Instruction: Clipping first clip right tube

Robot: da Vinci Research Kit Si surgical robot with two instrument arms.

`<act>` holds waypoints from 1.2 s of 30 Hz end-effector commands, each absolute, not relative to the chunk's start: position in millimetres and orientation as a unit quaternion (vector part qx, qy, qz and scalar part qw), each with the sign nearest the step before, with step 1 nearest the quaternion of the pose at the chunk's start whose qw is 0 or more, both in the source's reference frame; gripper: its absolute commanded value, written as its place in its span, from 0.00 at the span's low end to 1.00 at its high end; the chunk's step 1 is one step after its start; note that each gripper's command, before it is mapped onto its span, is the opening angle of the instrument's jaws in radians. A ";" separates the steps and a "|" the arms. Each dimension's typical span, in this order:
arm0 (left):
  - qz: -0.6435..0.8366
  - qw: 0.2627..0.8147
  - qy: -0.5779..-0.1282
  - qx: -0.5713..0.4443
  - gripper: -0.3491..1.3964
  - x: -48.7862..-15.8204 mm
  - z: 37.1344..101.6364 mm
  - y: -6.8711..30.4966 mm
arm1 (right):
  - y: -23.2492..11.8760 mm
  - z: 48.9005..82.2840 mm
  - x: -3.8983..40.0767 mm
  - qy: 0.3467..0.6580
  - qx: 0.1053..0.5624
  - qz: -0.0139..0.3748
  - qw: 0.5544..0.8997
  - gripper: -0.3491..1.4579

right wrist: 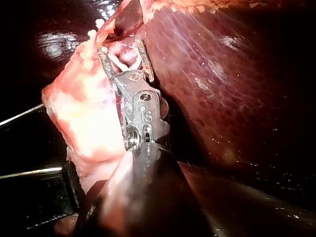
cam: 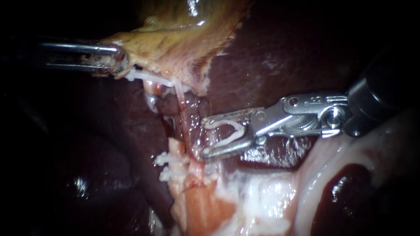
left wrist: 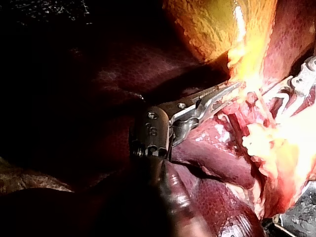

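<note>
My right instrument (cam: 202, 136) comes in from the right, its jaws standing wide apart with a white U-shaped clip (cam: 229, 131) seated between them. The jaw tips lie just right of a thin pink tube (cam: 182, 118) that runs down from the gallbladder (cam: 175, 39); whether they straddle it I cannot tell. My left instrument (cam: 114, 62) is shut on the gallbladder's pale lower edge, holding it up and left. In the right wrist view the jaws (right wrist: 121, 49) hold the clip (right wrist: 120, 61) against tissue. In the left wrist view the left jaws (left wrist: 223, 93) grip yellow tissue.
Dark red liver (cam: 280, 57) lies behind and above the right instrument. Pale fatty tissue (cam: 271, 196) fills the lower right, with the ends of two white clips (cam: 168, 168) beside the tube's lower end. The right instrument (left wrist: 296, 84) shows beyond the left jaws.
</note>
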State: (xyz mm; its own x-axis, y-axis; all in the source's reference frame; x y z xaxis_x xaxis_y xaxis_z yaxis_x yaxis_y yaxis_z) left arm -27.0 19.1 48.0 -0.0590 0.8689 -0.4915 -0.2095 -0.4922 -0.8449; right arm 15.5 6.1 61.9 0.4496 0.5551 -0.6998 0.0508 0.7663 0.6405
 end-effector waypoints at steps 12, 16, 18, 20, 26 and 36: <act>0.664 0.406 -0.298 -0.553 0.00 -26.8 48.0 19.2 | 6.7 59.2 14.0 0.496 0.317 0.171 0.790 0.44; 0.664 0.406 -0.298 -0.553 0.00 -26.8 48.1 19.2 | 6.9 57.7 13.6 0.494 0.323 0.176 0.788 0.44; 0.664 0.406 -0.298 -0.553 0.00 -26.8 48.1 19.2 | 6.8 57.2 13.6 0.493 0.325 0.178 0.787 0.44; 0.664 0.406 -0.298 -0.553 0.00 -26.8 48.1 19.2 | 6.7 57.1 13.8 0.492 0.327 0.180 0.786 0.44; 0.664 0.406 -0.298 -0.553 0.00 -26.9 48.5 19.4 | 6.5 57.4 14.6 0.491 0.327 0.183 0.786 0.44; 0.664 0.406 -0.298 -0.553 0.00 -26.8 48.8 19.8 | 5.6 58.1 15.9 0.486 0.331 0.193 0.785 0.44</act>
